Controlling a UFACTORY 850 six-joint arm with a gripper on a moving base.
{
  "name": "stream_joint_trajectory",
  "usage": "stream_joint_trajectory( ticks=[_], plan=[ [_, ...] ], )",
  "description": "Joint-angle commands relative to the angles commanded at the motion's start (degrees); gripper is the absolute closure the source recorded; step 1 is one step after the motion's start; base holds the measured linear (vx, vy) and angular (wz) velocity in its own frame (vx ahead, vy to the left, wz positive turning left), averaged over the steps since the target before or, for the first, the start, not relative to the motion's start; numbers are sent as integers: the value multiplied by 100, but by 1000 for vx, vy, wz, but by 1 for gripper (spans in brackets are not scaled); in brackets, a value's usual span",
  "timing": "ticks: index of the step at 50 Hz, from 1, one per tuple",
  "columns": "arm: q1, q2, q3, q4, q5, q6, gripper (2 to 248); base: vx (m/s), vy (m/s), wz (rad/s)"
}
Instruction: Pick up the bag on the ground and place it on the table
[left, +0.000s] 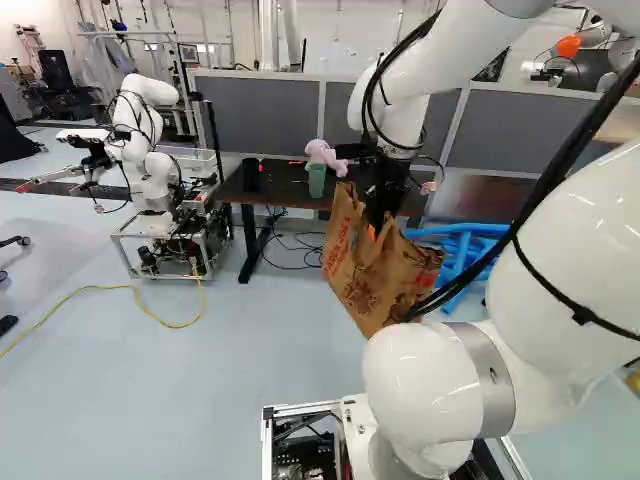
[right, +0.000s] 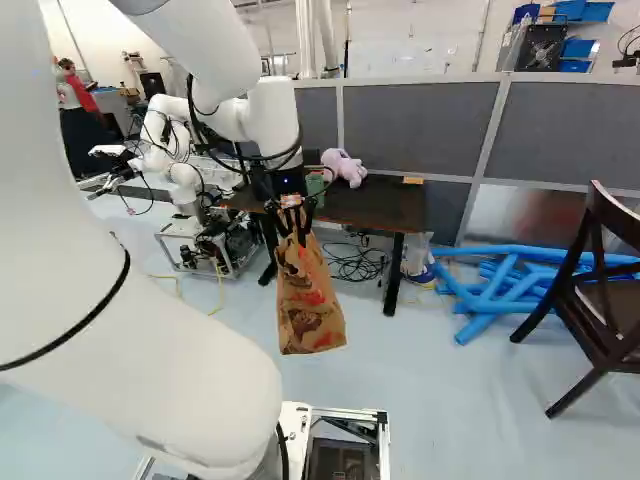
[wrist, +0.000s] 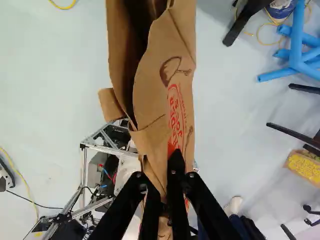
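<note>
In the right base view my gripper (right: 290, 205) is in front of the dark table (right: 395, 205), shut on the top of the brown paper bag (right: 308, 310). The bag hangs below it, above the floor; in the left base view the wide side of the bag (left: 385, 285) shows, tilted. Seen from the wrist, the gripper (wrist: 164, 186) pinches the bag's upper edge, and the folded brown paper (wrist: 162, 85) stretches out ahead of the fingers with its mouth partly open. The bag hides part of the fingertips.
A pink plush toy (right: 343, 167) and a green cup (left: 317, 180) stand on the table. Blue tubes (right: 500, 290) lie right of it, near a dark wooden chair (right: 600, 290). Another robot (left: 150, 170) stands at the left. Cables (right: 355, 262) lie under the table.
</note>
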Motion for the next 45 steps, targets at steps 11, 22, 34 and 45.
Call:
stream_joint_trajectory(
  ticks=[11, 22, 34, 45],
  plan=[
    [-44, 45, -191, 0, -226, 0, 229, 0, 0, 0],
    [-87, 73, -396, 0, -453, 0, 229, 0, 0, 0],
    [-131, 87, -630, -1, -700, 0, 229, 0, 0, 0],
    [-149, 86, -854, -26, -842, 0, 229, 0, 0, 0]
  ],
)
